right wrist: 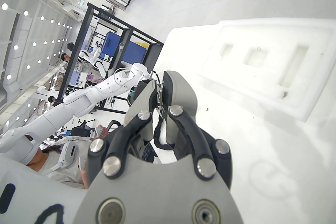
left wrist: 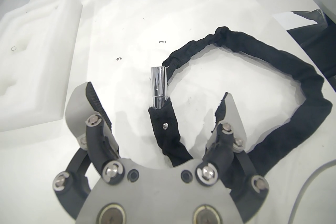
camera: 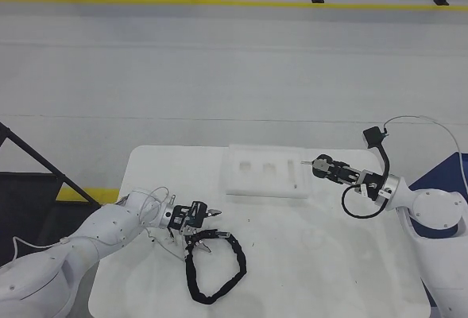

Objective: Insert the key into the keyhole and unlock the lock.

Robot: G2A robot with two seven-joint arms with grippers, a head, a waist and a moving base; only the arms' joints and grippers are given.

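Observation:
A black fabric-sleeved chain lock (left wrist: 302, 72) lies in a loop on the white table (camera: 313, 262), near its front left. Its chrome cylinder end (left wrist: 158, 89) points away between the fingers of my left gripper (left wrist: 157, 105), which stands open around it without touching. From above, the left gripper (camera: 210, 225) sits at the top of the chain loop (camera: 192, 274). My right gripper (camera: 317, 165) hovers at the right end of the foam tray, shut on the key, whose thin silver tip (camera: 305, 163) sticks out. Its fingers (right wrist: 181, 88) are pressed together.
A white foam tray (camera: 267, 171) with rectangular recesses rests at the back middle of the table; it also appears as the foam tray (right wrist: 262, 59) and the foam tray (left wrist: 31, 51). A black frame (camera: 27, 159) stands off the table's left side.

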